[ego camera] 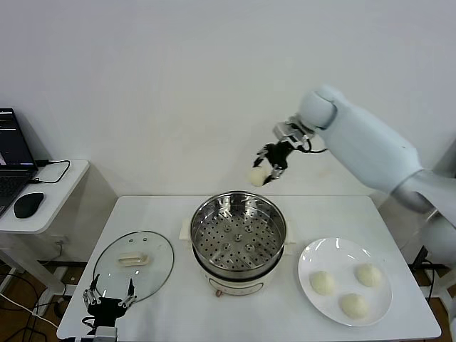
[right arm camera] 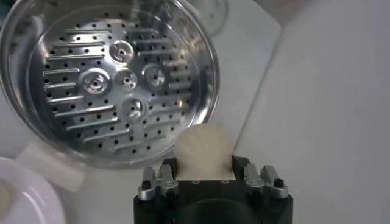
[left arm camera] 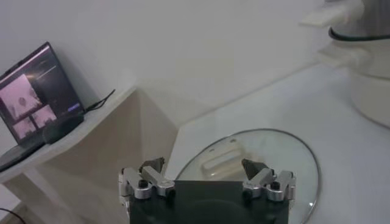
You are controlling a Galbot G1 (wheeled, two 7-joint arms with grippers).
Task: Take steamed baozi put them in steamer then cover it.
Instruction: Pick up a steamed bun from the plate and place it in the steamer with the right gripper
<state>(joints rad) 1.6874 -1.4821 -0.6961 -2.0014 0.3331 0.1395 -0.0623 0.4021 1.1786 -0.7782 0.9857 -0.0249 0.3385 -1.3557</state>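
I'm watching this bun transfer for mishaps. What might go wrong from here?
The right gripper holds a baozi high, beyond the steamer's far rim; released now, it would likely miss the perforated tray. The fingers pinch the soft bun and might dent it. The glass lid lies near the table's front-left edge.

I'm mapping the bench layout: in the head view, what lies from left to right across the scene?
Laptop → mouse → left gripper, open → glass lid → steamer → plate holding three baozi. The right gripper hangs above the steamer's far rim, holding a fourth baozi.
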